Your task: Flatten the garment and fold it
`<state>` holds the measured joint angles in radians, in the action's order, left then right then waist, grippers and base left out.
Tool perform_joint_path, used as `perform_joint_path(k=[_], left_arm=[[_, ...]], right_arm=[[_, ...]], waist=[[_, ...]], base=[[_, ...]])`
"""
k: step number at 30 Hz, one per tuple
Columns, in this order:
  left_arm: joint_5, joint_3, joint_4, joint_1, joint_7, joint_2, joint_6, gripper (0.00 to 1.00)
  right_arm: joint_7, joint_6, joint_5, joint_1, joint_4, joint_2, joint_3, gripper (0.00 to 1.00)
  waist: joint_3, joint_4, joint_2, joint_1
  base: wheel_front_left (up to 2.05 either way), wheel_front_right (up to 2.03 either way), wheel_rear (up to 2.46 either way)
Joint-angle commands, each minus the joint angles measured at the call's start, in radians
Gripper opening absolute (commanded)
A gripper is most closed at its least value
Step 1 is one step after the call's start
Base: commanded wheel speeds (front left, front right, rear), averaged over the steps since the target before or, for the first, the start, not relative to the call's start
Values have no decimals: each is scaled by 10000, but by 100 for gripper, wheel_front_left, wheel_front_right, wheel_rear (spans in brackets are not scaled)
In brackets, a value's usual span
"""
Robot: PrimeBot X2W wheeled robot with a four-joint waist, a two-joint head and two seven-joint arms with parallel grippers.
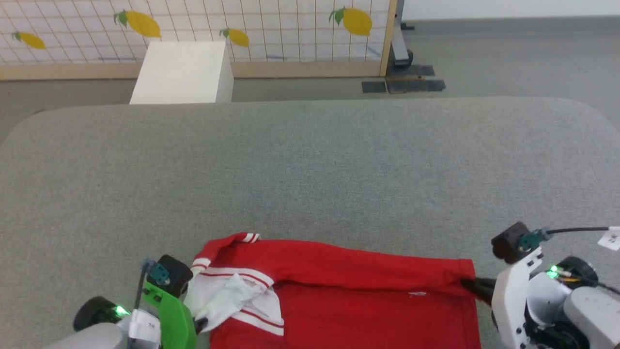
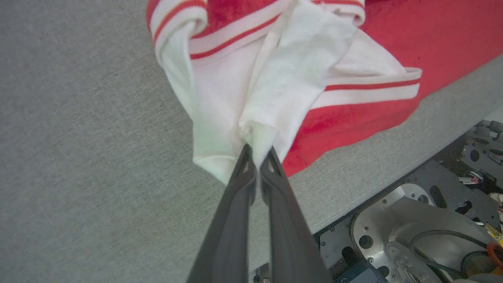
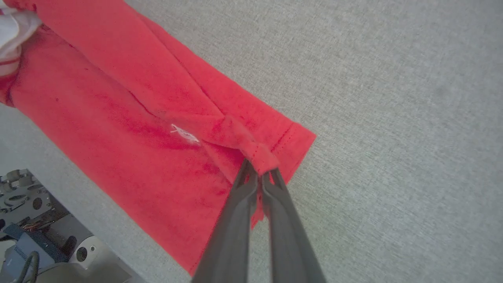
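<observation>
A grey, round-cornered worktop (image 1: 310,160) spreads out ahead of the left claw (image 1: 201,324) and right claw (image 1: 473,286). Well beyond the left claw, past the far edge, stands a white box (image 1: 181,72), backed by a lemon-print grid screen (image 1: 271,29) in a wooden frame. Far ahead of the right claw, dark mats (image 1: 402,85) lie on the grey floor (image 1: 508,58).

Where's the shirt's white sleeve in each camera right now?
Head view: white sleeve, lower left.
Left wrist view: sleeve upper centre, pinched by the left tool.
Right wrist view: sleeve at top left corner.
Shared landmark: the red shirt on the grey table.
</observation>
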<state>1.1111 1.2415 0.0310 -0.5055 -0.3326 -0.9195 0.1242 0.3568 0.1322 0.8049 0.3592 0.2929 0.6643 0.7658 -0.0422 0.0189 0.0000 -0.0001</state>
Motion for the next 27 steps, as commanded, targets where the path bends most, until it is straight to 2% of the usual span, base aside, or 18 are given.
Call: perform_joint_path(k=[1,8,9,10,14,16,20,23,27], left_arm=[[157,-18,-287,192,132,237,-27,0],[314,-78,-1478,394,653,828,-269,0],[254,-96,-1561,416,796,865,-238,54],[175,-114,-1613,438,965,880,-220,100],[-110,-353,-1343,609,1930,846,68,100],[-292,-594,-1075,718,2623,756,399,100],[-860,-1132,-635,933,4256,636,1288,100],[-1358,-1647,-593,1088,5517,752,2099,100],[-2399,-2706,-571,1351,5925,1129,3310,100]], right_arm=[[67,-15,-87,-245,49,-175,-86,0],[62,-15,-423,-630,199,-603,-397,0],[19,-15,-520,-676,169,-623,-486,53],[-40,-15,-613,-717,115,-625,-565,100],[-467,-15,-1006,-1079,-364,-518,-1272,100],[-621,-15,-1168,-1398,-755,-456,-1790,100],[-880,-15,-1533,-2142,-1613,-530,-3182,100],[-900,-15,-1911,-2761,-2086,-866,-4321,100],[-650,-15,-2388,-3547,-2410,-1521,-5500,100]], waist=[[-208,-20,0,1],[-361,-27,0,1],[-301,-29,0,1],[-232,-30,0,1],[106,-89,0,1],[244,-133,0,1],[358,-213,0,1],[350,-280,0,1],[263,-385,0,1]], base=[[0,0,0],[0,0,0],[0,0,0],[0,0,0],[0,0,0],[0,0,0],[0,0,0],[0,0,0],[0,0,0]])
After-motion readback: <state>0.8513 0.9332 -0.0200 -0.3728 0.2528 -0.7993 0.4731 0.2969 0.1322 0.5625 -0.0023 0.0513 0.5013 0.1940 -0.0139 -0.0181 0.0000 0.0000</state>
